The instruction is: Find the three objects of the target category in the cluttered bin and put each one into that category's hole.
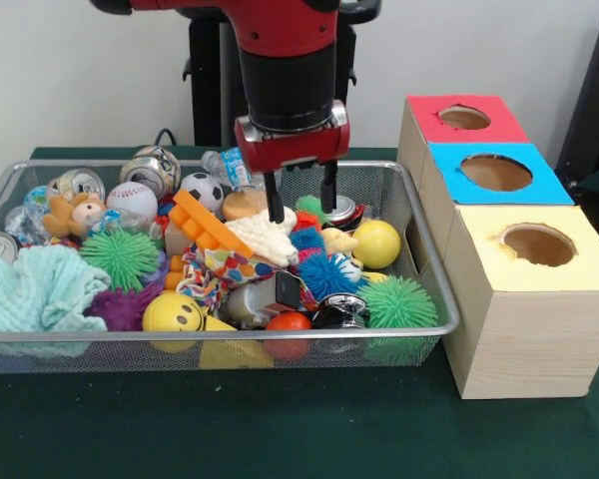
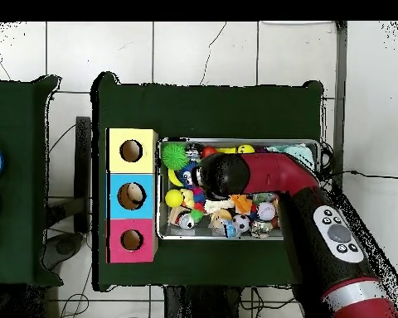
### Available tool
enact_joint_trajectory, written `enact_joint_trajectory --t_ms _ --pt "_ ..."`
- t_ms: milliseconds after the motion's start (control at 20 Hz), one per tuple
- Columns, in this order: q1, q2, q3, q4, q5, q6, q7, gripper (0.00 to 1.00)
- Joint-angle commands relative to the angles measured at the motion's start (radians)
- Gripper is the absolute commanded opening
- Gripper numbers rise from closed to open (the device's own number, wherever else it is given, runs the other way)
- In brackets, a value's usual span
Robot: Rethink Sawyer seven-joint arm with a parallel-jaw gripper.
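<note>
**Open gripper hanging over the crowded bin**

At nine o'clock in the wire bin (image 1: 419, 261) lies a pale teal cloth (image 1: 30, 289), with a green spiky ball (image 1: 120, 255) and a baseball (image 1: 131, 200) just beside it. Toward the centre sit a yellow smiley ball (image 1: 172, 312) and an orange block (image 1: 208, 224). The gripper (image 1: 299, 205) hangs at twelve o'clock, fingers spread, clasping nothing, tips just above a cream knobbly cloth (image 1: 263, 239). A yellow ball (image 1: 376, 242) rests at three o'clock. Right of the bin stands the wooden box, with its red hole (image 1: 464, 118), blue hole (image 1: 495, 172) and yellow hole (image 1: 538, 244).
</note>
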Motion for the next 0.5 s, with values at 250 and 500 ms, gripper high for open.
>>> enact_joint_trajectory --t_ms 250,500 --pt "-0.108 -0.01 0.141 -0.04 -0.107 0.111 -0.37 1.0" --pt "-0.136 0.068 0.148 -0.089 -0.199 0.085 -0.414 1.0"
